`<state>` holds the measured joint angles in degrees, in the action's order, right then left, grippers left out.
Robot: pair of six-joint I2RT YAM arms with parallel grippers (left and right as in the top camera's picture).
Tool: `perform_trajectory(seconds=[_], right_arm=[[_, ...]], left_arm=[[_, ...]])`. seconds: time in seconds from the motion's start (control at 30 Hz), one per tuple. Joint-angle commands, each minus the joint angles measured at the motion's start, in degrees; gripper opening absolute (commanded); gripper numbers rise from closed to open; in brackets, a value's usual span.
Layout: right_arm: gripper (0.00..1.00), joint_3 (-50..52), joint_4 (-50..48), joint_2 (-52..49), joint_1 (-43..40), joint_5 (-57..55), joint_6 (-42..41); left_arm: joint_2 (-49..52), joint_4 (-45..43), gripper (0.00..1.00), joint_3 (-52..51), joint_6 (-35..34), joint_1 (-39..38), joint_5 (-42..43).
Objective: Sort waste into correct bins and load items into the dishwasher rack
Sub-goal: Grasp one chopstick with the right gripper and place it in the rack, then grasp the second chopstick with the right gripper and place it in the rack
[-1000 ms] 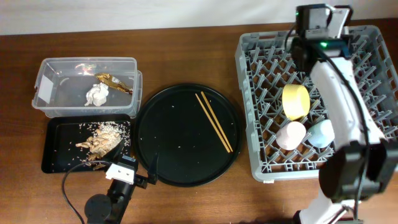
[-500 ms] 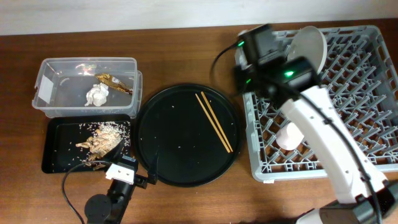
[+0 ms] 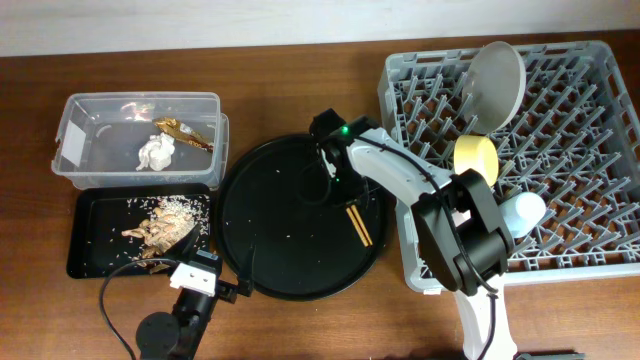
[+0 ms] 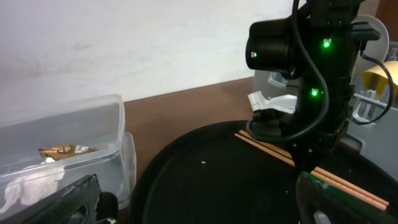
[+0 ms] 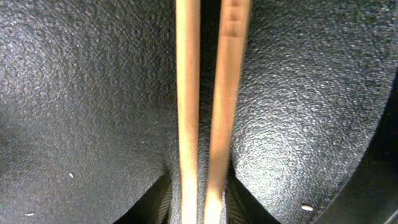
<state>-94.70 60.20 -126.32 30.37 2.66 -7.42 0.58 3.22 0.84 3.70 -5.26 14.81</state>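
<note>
Chopsticks [image 3: 359,226] lie on the round black tray [image 3: 270,230], with the right gripper [image 3: 335,172] down over their upper end. From the left wrist, the left gripper [image 4: 199,214] is spread wide and holds nothing. From the right wrist, the fingers [image 5: 163,202] are closing around both sticks.

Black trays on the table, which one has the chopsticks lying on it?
The large round black tray in the middle holds the chopsticks. The shallow rectangular tray beside it holds only food scraps.
</note>
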Motion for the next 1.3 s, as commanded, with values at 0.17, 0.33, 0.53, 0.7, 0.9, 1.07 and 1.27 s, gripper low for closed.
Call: perform_trajectory(seconds=[0.17,0.33,0.53,0.7,0.9,1.07,1.27], right_arm=[[0.29,-2.2,1.6,7.8,0.1,1.9,0.2],[0.29,6.2,-5.5,5.9,0.7,4.4,1.9],[0.27,12.7,-10.2,5.9,0.8,4.3,2.1],[0.04,5.4,-3.0,9.6,0.2,4.7,-2.1],[0.04,-14.2,9.3,24.3,-10.5,-1.5,-2.0],[0.04,-6.0,10.2,18.6,-17.9,-4.4,-1.6],[0.41,-4.6,10.5,20.9,-11.3,-1.8,-2.5]], left_arm=[[-0.2,0.1,0.99,-0.3,0.7,-0.2,0.5],[-0.2,0.1,0.99,-0.3,0.7,-0.2,0.4],[-0.2,0.1,0.99,-0.3,0.7,-0.2,0.5],[-0.2,0.1,0.99,-0.3,0.7,-0.2,0.5],[-0.2,0.1,0.99,-0.3,0.7,-0.2,0.4],[-0.2,0.1,0.99,-0.3,0.7,-0.2,0.5],[-0.2,0.1,0.99,-0.3,0.7,-0.2,0.5]])
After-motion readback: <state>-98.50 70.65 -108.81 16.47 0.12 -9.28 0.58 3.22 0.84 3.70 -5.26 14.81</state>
